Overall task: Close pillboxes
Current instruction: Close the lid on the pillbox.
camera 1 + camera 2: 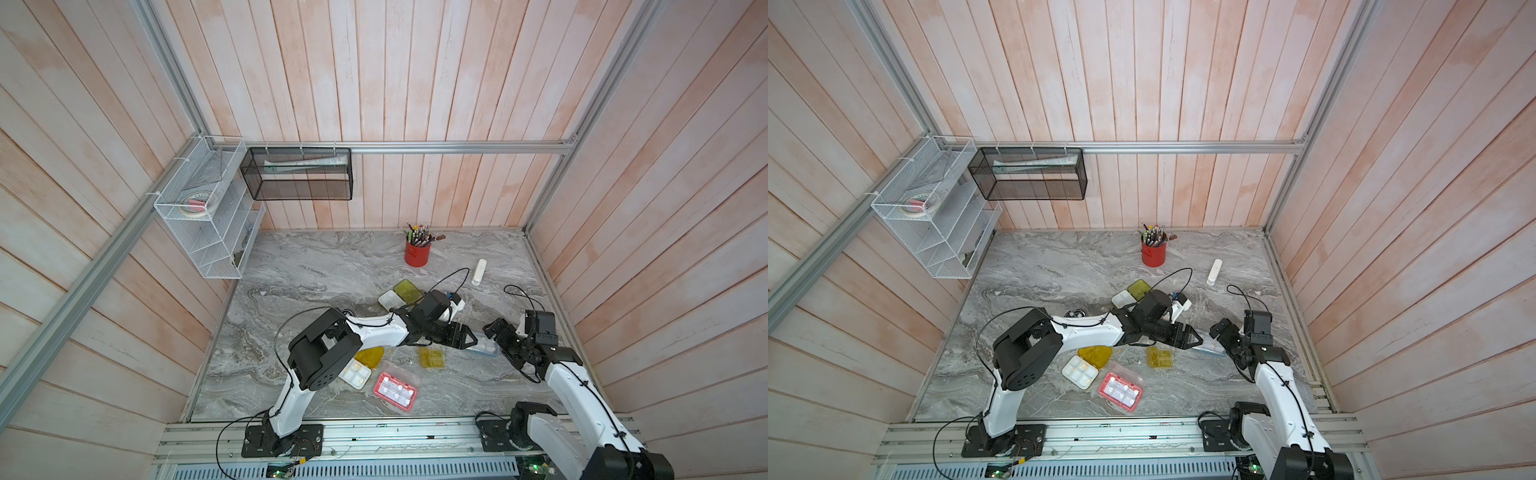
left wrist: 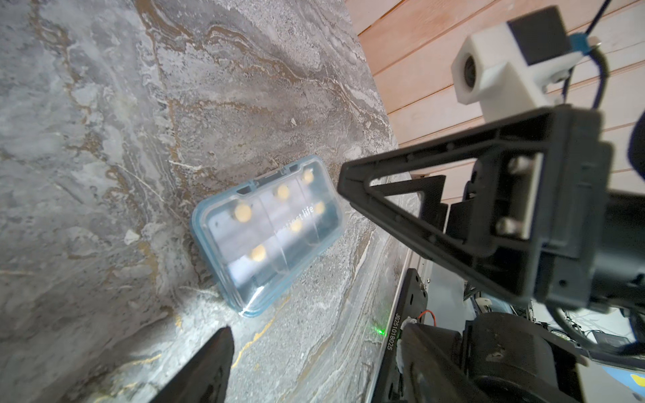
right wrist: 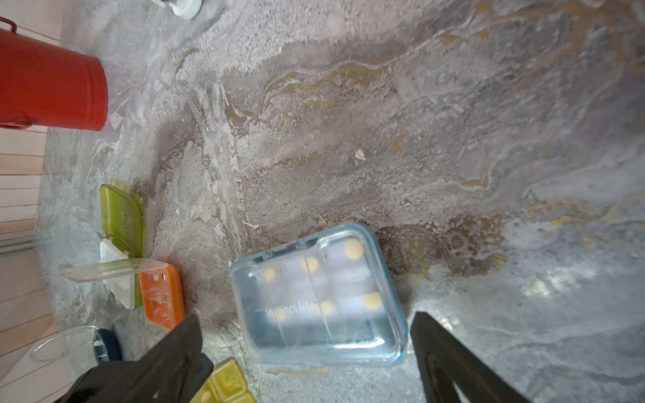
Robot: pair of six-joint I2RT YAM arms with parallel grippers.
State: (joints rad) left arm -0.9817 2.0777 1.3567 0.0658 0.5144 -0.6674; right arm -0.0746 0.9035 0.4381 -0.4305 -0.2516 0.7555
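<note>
The light blue pillbox (image 1: 484, 348) (image 2: 268, 233) (image 3: 317, 300) lies flat with its clear lid down over yellow pills. My left gripper (image 1: 471, 338) (image 2: 314, 349) stands open just left of it, holding nothing. From the right, my open right gripper (image 1: 496, 338) (image 3: 307, 331) faces it with a finger on either side. Open on the table are the pink-red pillbox (image 1: 395, 388), the yellow one (image 1: 368, 357), the lime-olive one (image 1: 405, 291) and the orange one (image 3: 162, 296). The small olive pillbox (image 1: 431, 357) and the round dark one (image 1: 1075, 312) lie nearby.
A red cup of pencils (image 1: 417, 253) stands at the back, and a slim white stick (image 1: 478, 272) lies to its right. Wire baskets (image 1: 208, 208) hang on the left wall. The wooden right wall (image 1: 623, 291) is close behind my right arm.
</note>
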